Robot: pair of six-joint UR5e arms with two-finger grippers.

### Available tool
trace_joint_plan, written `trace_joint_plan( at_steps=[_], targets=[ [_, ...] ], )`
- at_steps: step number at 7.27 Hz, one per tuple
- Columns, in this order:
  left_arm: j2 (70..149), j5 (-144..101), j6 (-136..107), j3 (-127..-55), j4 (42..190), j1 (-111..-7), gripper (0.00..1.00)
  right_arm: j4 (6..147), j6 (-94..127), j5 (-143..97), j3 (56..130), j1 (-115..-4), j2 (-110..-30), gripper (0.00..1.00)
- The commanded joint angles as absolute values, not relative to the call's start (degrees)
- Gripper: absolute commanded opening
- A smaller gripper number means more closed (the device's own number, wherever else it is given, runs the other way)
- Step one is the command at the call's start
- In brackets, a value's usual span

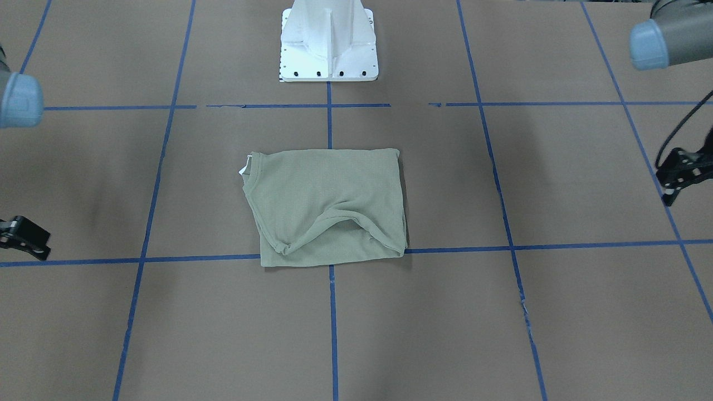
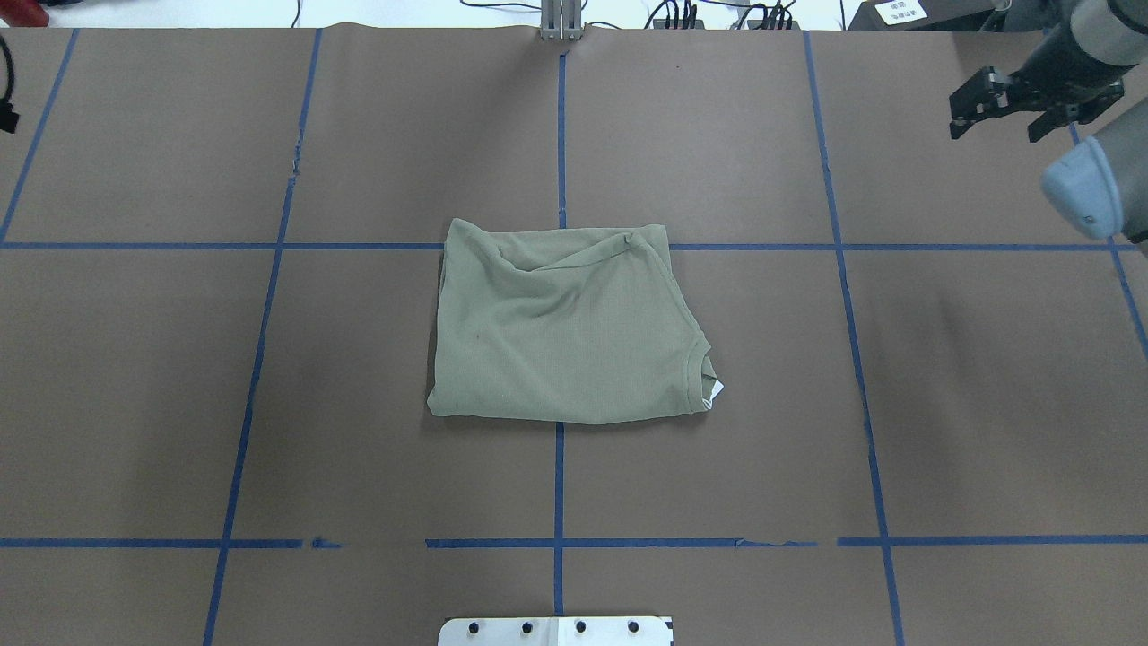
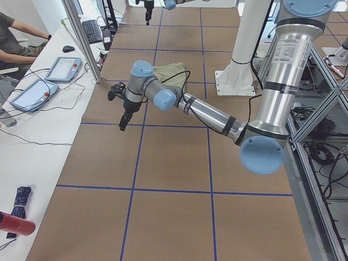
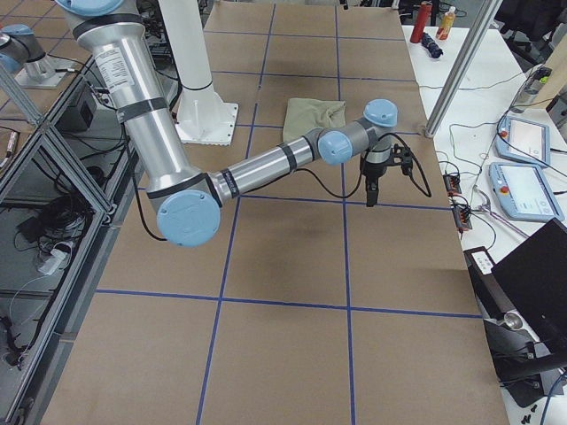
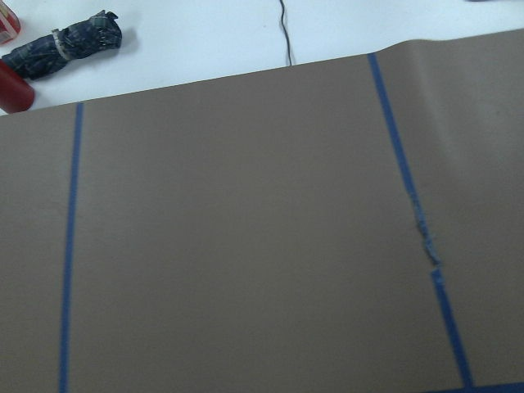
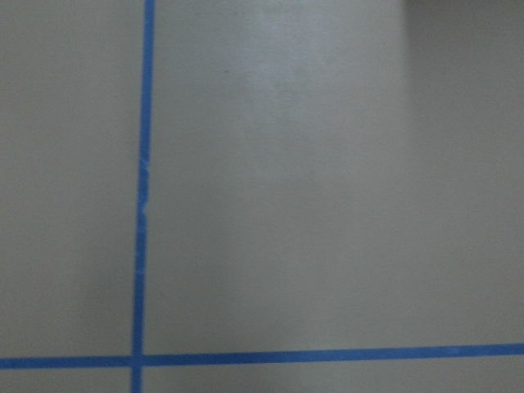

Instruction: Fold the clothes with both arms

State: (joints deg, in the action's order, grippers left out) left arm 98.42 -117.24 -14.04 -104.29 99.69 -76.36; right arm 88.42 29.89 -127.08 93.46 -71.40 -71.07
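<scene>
The clothes are one sage-green shirt [image 1: 326, 206] [image 2: 565, 327], lying folded into a rough rectangle in the middle of the table. Its collar and white label point toward the robot's right. My left gripper [image 1: 664, 188] [image 3: 123, 120] hangs above bare table far out on the robot's left, open and empty. My right gripper [image 2: 994, 133] [image 1: 47, 246] [image 4: 370, 193] hovers far out on the other side, open and holding nothing. Neither touches the shirt. The right wrist view shows only brown table and blue tape.
The white pedestal [image 1: 328, 44] [image 2: 556, 631] stands on the robot's side of the shirt. Blue tape lines grid the brown table. A rolled dark cloth [image 5: 70, 45] and a red object [image 5: 12, 90] lie on the side bench. A seated person [image 3: 16, 32] is at that bench.
</scene>
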Motion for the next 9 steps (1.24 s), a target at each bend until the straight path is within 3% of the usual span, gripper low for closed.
trace_joint_plan(
  at_steps=[1,2,5,9],
  targets=[
    [94.2,-123.4,-2.0,-103.9,95.1,-85.8,1.00,91.8,9.8,-132.3,95.9,-80.0,-78.7,1.00],
    [89.2,-126.5,6.1,-104.2,96.1,-87.8,1.00,93.1,7.4,-132.6,98.1,-81.1,-82.7,1.00],
    [86.6,-129.3,4.3,-99.9,101.7,-88.8,1.00,90.5,6.9,-131.9,99.3,-82.4,-86.1,1.00],
    [85.9,-129.5,3.6,-96.3,96.2,-88.9,1.00,92.9,7.5,-136.8,99.1,-86.5,-89.9,1.00]
  ],
)
